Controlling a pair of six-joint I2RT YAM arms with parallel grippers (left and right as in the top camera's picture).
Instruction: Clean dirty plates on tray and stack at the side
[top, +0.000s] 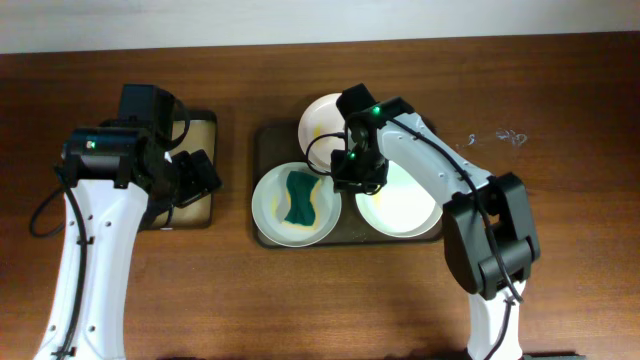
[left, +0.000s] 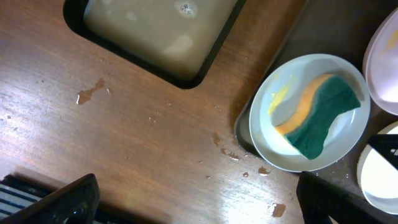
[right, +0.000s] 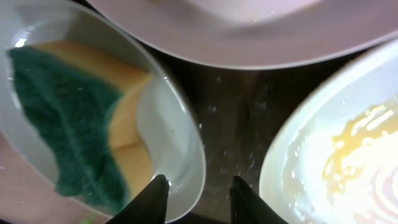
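Left gripper (left: 199, 206): wide open, over desk (left: 124, 137) beside tray (top: 268, 140).
Right gripper (right: 200, 202): narrow, astride sponge plate (right: 177, 134) rim; grip unclear.
Sponge plate: tray's near-left corner.

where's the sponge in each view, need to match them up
Overhead: the sponge is just left of centre, lying in a plate.
Left wrist: the sponge is at the right, in the same plate.
Right wrist: the sponge is at the left, in the plate.
Shared landmark: the plate under the sponge.
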